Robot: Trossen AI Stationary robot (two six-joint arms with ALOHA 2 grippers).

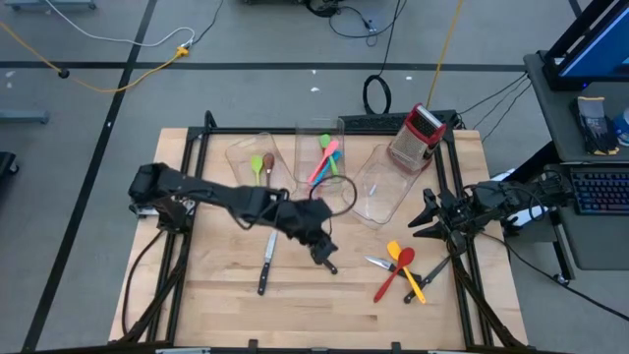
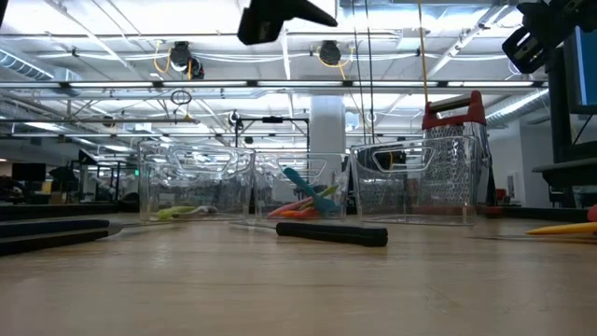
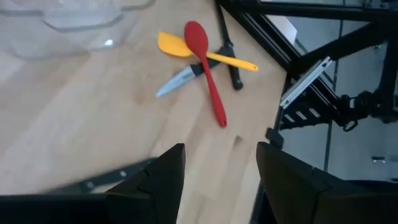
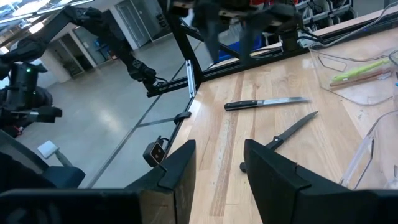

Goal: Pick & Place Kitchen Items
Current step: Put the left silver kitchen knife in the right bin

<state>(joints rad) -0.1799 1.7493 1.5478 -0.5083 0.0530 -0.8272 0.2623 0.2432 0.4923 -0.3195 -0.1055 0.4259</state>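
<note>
Looking down on the pale wooden desk [image 1: 216,295], caught the left gripper [image 1: 322,251] over its middle, fingers [image 3: 158,177] half open, nothing held. Found one black-handled knife [image 1: 327,264] just beside that gripper and a second knife [image 1: 266,264] lying flat nearby, toward the left arm's side. Placed the right gripper [image 1: 425,218] at the desk's right edge, partly open and empty.

Showed a loose heap near the right arm: red spoon [image 1: 388,283] crossed over yellow spatula [image 1: 405,264], with a small steel knife [image 1: 378,263] touching them and another dark-handled piece [image 1: 432,267] alongside.

Counted three clear bins at the far side. Held a green spoon [image 1: 257,165] and a brown spoon [image 1: 268,162] in the left bin [image 1: 241,149]. Held a green, pink, blue and orange bundle [image 1: 324,162] in the middle bin [image 1: 307,133]. Could not tell what, if anything, lay in the right bin [image 1: 378,187]. Stood beside that one: a red-topped metal grater [image 1: 418,136], upright.

Took in the room as well: grey floor [image 1: 98,128] strung with a yellow cable [image 1: 108,79] and dark leads, and a keyboard [image 1: 600,192] on a side stand past the right arm. Revealed, from desk height, long rows of ceiling lights [image 2: 112,37], exposed pipes and a white pillar [image 2: 326,126] behind the bins.
</note>
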